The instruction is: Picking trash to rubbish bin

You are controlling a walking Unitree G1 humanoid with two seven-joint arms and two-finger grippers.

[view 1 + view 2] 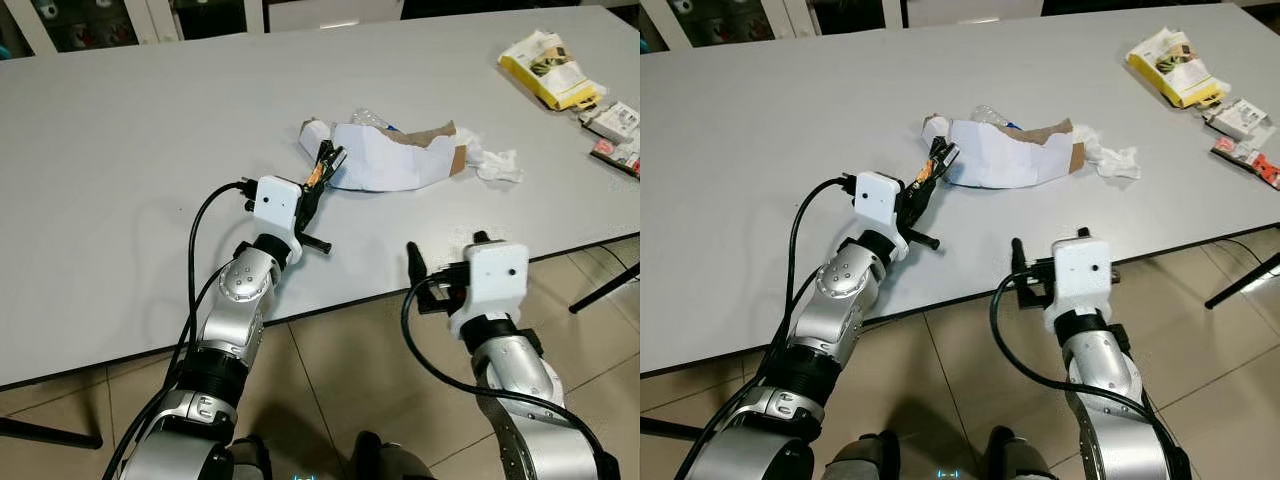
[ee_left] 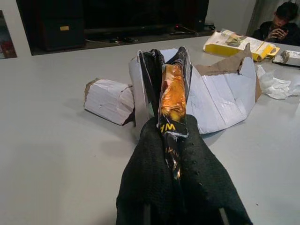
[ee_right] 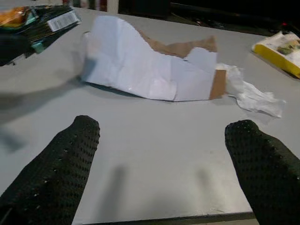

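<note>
My left gripper is over the grey table, shut on a black and orange snack wrapper that sticks out past its fingertips. Just beyond the wrapper lies a torn white cardboard piece with brown edges, and a small crumpled white box beside it. A crumpled white tissue lies at the cardboard's right end. My right gripper is open at the table's near edge, in front of the cardboard, with nothing between its fingers.
A yellow packet and small red and white packets lie at the far right of the table. A person sits beyond the table. A black table leg stands on the tiled floor at right.
</note>
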